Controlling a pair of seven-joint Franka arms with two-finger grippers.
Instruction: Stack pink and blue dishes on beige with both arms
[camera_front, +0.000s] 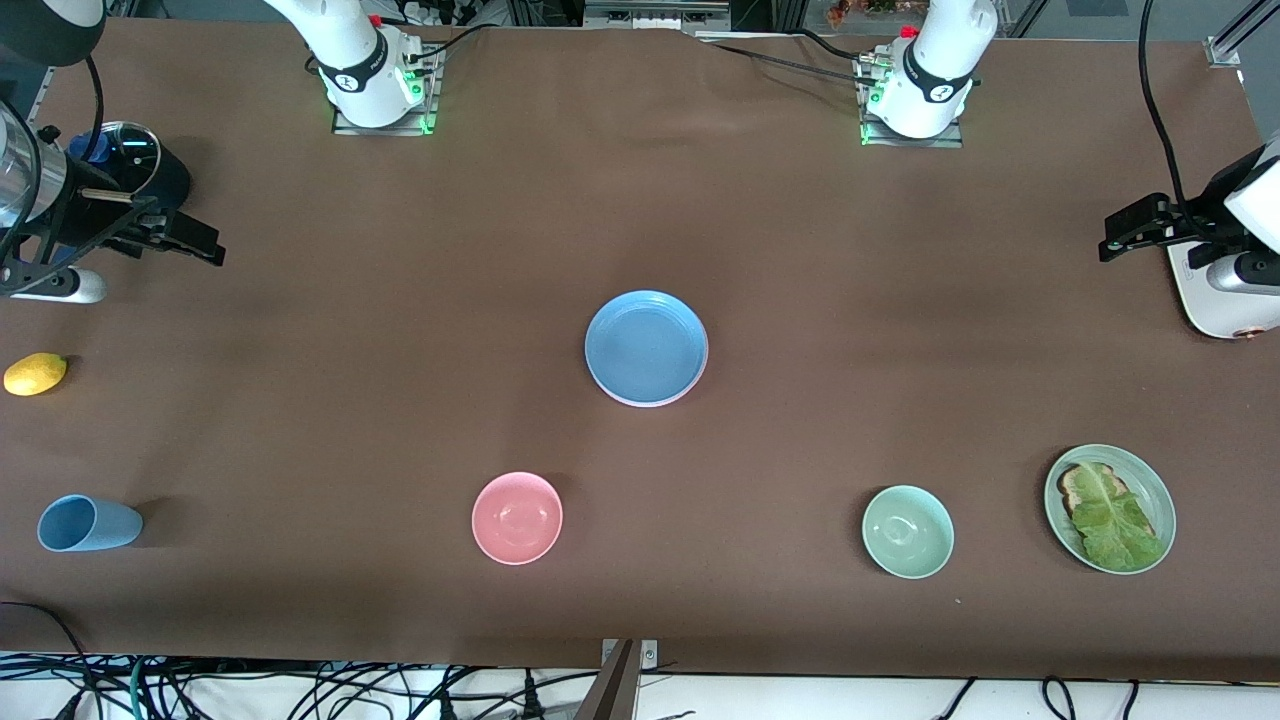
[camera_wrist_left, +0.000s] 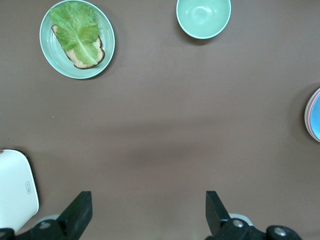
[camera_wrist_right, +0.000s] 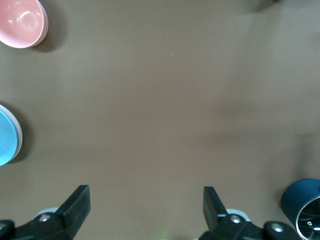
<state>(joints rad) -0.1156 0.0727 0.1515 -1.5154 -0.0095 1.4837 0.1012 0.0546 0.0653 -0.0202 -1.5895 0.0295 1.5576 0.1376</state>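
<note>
The blue dish (camera_front: 646, 347) lies in the middle of the table, on top of a stack. A thin rim of the pink dish (camera_wrist_left: 308, 116) shows under it. The beige plate is hidden. My left gripper (camera_front: 1125, 232) hangs open over the left arm's end of the table, with nothing between its fingers (camera_wrist_left: 148, 200). My right gripper (camera_front: 205, 245) hangs open and empty over the right arm's end (camera_wrist_right: 146, 195). In the right wrist view the blue dish (camera_wrist_right: 6, 136) shows at the frame's edge.
A pink bowl (camera_front: 517, 517) and a pale green bowl (camera_front: 907, 531) stand nearer the front camera than the stack. A pale green plate (camera_front: 1158, 488) holds bread and lettuce. A blue cup (camera_front: 88, 523) lies on its side; a lemon (camera_front: 35, 373) lies nearby.
</note>
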